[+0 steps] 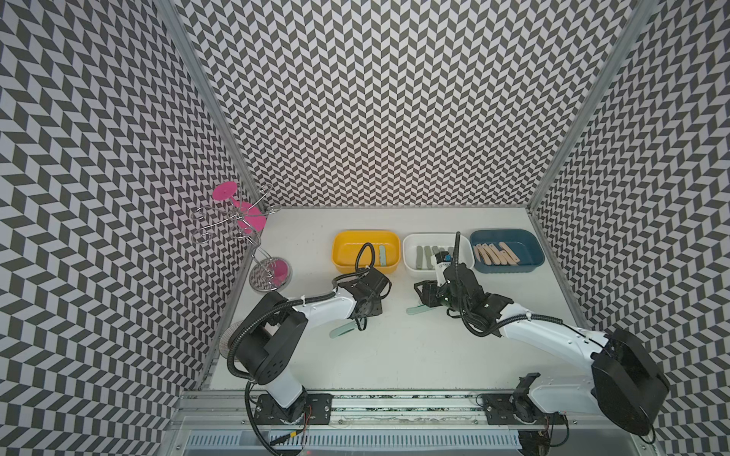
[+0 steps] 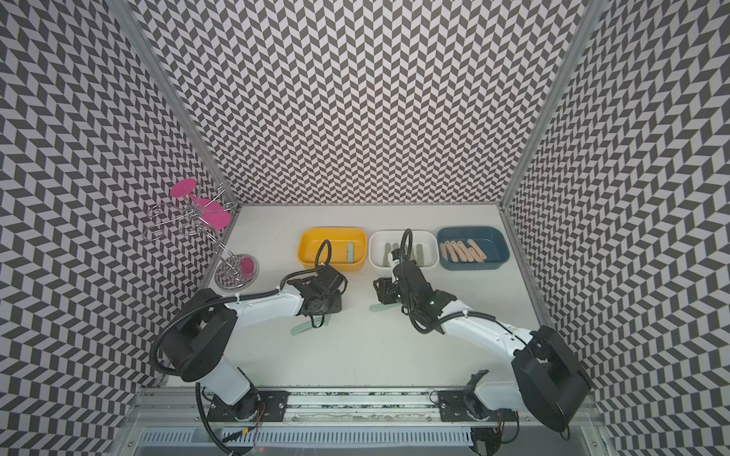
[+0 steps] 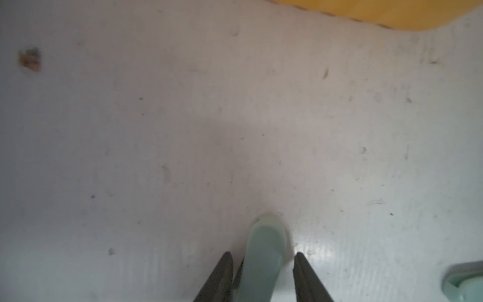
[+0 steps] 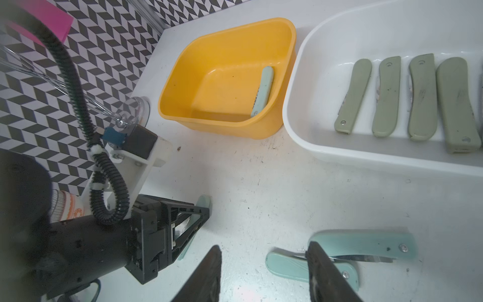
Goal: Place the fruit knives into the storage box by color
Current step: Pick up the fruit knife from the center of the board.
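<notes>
I look first at the left gripper point(image 3: 262, 258). Its jaws stand on both sides of a mint-blue knife point(image 3: 266, 240) that lies flat on the table point(image 3: 156, 130). One finger seems to touch the knife, but on the other side I see a thin gap, so I judge the knife is not yet pinched. The grip point is near one end of the knife. If I lift like this, the long free part can swing down or slip out. A finger that touches only one side can also push the knife away.

The right gripper point(image 4: 264, 245) has its jaws spread and holds nothing. Under it are two more mint-blue knives point(image 4: 366, 241), very close together, and a strip of bright metal shows between them. The danger here is to catch both at once, or to press on the metal edge.

The yellow box point(image 1: 365, 239) holds one mint-blue knife point(image 1: 382, 254), the white box point(image 1: 414, 241) has the grey-green knives point(image 4: 386, 96), and the blue box point(image 1: 529, 237) has the peach knives point(image 1: 495, 254). All the mint ones must go to the yellow box, so both arms want the same place and can hit each other. I would move one arm at a time.
</notes>
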Robot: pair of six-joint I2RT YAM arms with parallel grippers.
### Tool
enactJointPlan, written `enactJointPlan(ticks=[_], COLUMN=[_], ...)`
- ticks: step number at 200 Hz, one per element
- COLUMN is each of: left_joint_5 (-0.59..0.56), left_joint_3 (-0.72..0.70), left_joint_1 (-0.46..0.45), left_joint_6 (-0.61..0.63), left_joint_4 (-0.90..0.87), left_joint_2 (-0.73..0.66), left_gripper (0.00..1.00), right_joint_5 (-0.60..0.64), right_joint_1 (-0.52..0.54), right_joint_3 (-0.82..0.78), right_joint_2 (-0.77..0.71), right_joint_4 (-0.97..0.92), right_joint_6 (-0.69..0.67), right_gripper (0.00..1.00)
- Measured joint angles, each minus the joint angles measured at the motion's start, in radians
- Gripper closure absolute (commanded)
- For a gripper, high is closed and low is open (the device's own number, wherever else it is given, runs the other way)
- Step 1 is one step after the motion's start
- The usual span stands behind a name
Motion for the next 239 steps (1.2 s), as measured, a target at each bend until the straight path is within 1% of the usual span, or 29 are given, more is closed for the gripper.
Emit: enactJointPlan(ticks=[32,57,106,142,167,228,239], left_joint_5=[-0.026,-0.051,-0.102,-0.121,-0.121,-0.105,-0.094], left_joint_3=[0.029,0.030,0.030,0.039,0.040,0.041,0.041], left_joint_1=[-0.037,-0.051,-0.072,-0.079,-0.083,-0.082,-0.080], left_joint_6=[0.007,0.026,0.085,0.121,0.133,0.141,0.140], left_joint_4=[-0.001,-0.013,-0.051,-0.042,-0.019,-0.002,-0.004], left_joint_2=[0.031,0.032,0.035,0.049,0.056,0.055,0.051], left_gripper=[0.59,0.54,0.55,0.61,0.70,0.77,0.80], right_joint_5=[0.010,0.010,0.010,0.010,0.010,0.008,0.008], right_joint_1=[-0.003,-0.003,-0.003,-0.003,-0.003,-0.003,-0.003], right_joint_3=[-0.004,-0.004,-0.004,-0.004,-0.004,-0.004,-0.004], right_joint_2=[0.000,0.000,0.001,0.014,0.022,0.022,0.022], right_joint_4=[0.001,0.001,0.002,0.001,0.001,0.000,0.000], right_joint_6=[0.000,0.000,0.000,0.002,0.003,0.003,0.003], right_gripper=[0.48,0.48,0.49,0.48,0.48,0.48,0.48])
